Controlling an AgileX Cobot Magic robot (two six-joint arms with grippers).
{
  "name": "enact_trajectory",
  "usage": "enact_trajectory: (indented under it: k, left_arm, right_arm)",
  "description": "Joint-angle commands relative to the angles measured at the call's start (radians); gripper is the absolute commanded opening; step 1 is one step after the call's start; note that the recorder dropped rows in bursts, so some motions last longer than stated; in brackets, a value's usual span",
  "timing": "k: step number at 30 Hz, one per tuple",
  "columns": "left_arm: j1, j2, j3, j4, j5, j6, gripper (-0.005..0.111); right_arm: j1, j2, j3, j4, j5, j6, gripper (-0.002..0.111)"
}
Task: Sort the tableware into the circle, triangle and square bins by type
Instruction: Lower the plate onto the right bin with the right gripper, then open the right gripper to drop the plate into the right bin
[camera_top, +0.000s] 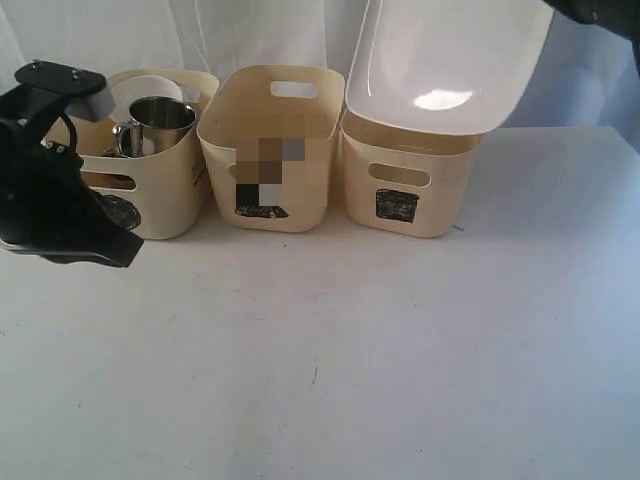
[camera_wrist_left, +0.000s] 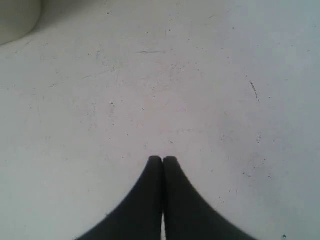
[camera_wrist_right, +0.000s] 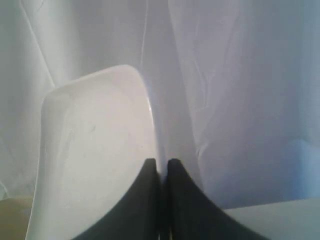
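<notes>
Our right claw pinches the white plate by its rim above the right bin; our left claw hangs closed, empty.

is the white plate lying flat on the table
No, the plate is tilted up over the right bin.

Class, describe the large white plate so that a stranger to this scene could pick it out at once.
Three cream bins stand in a row on the white table. Over the open top of the rightmost bin the white plate is held tilted, pinched at its rim by the right gripper. It alone is flat, glossy and rounded-square, unlike the steel mug in the leftmost bin.
</notes>
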Motion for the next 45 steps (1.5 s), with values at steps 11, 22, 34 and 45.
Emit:
enact_trajectory:
  k: [11,22,34,45]
  left_arm:
    - [0.004,-0.012,0.000,-0.003,-0.003,-0.047,0.000]
    - [0.004,-0.012,0.000,-0.003,-0.032,-0.066,0.000]
    - [0.004,-0.012,0.000,-0.003,-0.039,-0.066,0.000]
    - [0.004,-0.012,0.000,-0.003,-0.039,-0.066,0.000]
  right_arm:
    - [-0.030,0.215,-0.064,0.014,-0.248,-0.071,0.000]
    - [-0.013,0.270,-0.080,-0.035,-0.219,0.047,0.000]
    - [0.059,0.269,-0.101,-0.190,-0.132,0.049,0.028]
    - [0.059,0.242,-0.132,-0.189,-0.160,0.047,0.031]
